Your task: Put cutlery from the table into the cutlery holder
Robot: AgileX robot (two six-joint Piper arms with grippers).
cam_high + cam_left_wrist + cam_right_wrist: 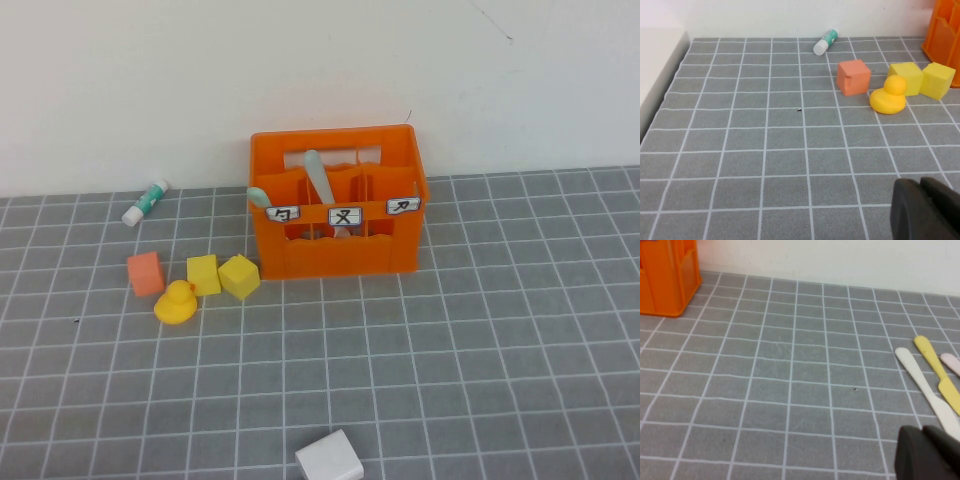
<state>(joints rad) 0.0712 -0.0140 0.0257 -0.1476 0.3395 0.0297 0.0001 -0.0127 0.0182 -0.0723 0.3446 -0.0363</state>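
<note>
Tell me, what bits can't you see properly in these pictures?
- Mint cutlery: lower ends hidden inside the orange crate, high view.
- White block: cut off by the bottom edge, high view.
- Knives: ends hidden behind the shut right tool.
- Left tool: shut, mostly cropped.

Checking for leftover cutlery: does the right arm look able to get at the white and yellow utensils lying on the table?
Probably yes. The white utensil and yellow utensil lie on open table just ahead of the shut right tool, with nothing between.
</note>
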